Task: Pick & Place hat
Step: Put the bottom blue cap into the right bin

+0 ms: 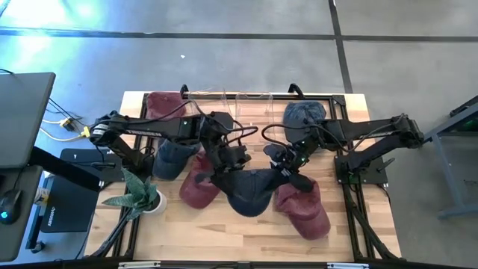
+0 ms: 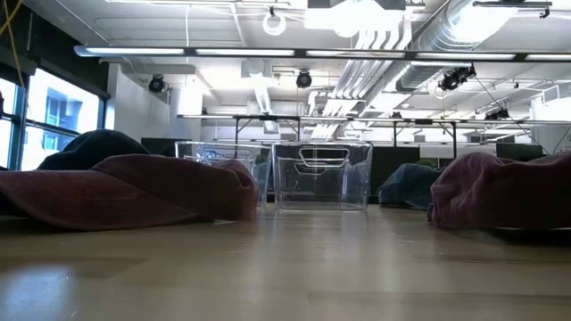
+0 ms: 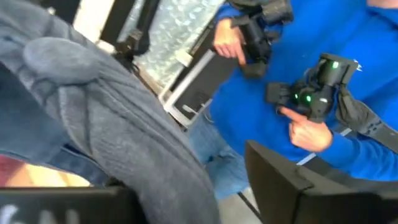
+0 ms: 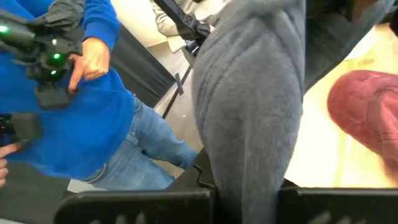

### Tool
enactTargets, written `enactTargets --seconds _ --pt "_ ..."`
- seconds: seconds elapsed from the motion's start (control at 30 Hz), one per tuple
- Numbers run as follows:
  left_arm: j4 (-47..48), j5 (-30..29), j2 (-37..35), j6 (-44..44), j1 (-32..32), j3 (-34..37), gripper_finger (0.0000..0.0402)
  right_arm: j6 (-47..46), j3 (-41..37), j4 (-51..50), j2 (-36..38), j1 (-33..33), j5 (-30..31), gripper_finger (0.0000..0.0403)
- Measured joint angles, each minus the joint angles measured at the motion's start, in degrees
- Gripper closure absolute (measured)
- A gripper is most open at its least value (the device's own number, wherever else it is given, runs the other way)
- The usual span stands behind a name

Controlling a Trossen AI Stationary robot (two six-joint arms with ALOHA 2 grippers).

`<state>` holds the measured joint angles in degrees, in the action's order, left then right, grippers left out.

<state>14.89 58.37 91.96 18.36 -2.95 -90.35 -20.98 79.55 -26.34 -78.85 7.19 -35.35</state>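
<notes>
Because the soft navy fabric cap (image 1: 250,193) sags limply at mid-table between both arms, I judge it light and floppy. The left gripper (image 1: 224,173) is closing on one edge with fingers part-open; the right gripper (image 1: 293,176), fingers tight together, clamps the opposite edge, and I favour the stiffer brim.

Grey hat (image 3: 106,118), perhaps gripped, close-up

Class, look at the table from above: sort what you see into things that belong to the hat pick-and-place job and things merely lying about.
Belongs to the job:
- navy hat between both grippers
- left gripper
- right gripper
- clear bins
- other hats, maroon and blue

Just lying about:
- potted plant
- monitor
</notes>
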Motion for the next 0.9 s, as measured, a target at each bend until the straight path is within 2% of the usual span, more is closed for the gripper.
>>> enactTargets --seconds 0.23,0.37,0.63,0.9 --pt "-1.5 1.9 -1.4 2.9 0.0 0.0 0.0309 -1.8 0.0 2.6 0.5 1.0 -3.8 0.0402" --pt "-1.9 0.1 -1.8 3.0 0.0 0.0 0.0311 -0.6 0.0 2.7 0.3 1.1 -2.6 0.0402" --pt "-1.8 2.0 -1.8 3.4 0.2 0.0 0.0300 0.6 0.0 2.8 0.2 1.1 -2.0 0.0402" --pt "-4.7 2.0 -3.6 5.9 1.8 -0.1 0.0345 0.2 0.0 6.0 2.2 1.0 -2.8 0.0401"
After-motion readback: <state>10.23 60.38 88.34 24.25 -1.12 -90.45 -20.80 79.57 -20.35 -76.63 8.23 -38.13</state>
